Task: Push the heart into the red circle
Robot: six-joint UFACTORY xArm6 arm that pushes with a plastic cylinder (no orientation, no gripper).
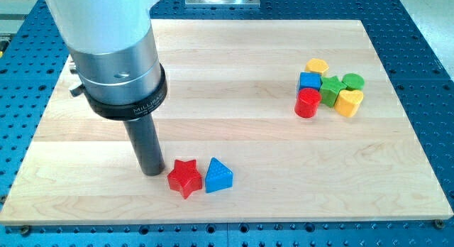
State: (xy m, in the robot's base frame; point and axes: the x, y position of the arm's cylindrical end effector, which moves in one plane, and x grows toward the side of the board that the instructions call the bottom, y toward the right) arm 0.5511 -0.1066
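Observation:
The yellow heart point(349, 102) lies at the view's right in a tight cluster, touching a green star point(330, 90). The red circle point(308, 103), a short cylinder, stands at the cluster's left, just below a blue cube point(310, 81) and touching the green star. My tip point(152, 170) rests on the board at the view's lower left, far from the cluster. It stands just left of a red star point(185, 177), close to it or touching it.
A blue triangle point(218, 175) sits against the red star's right side. A yellow block point(317, 66) and a green circle point(352, 81) top the cluster. The wooden board point(227, 55) ends near the view's bottom edge.

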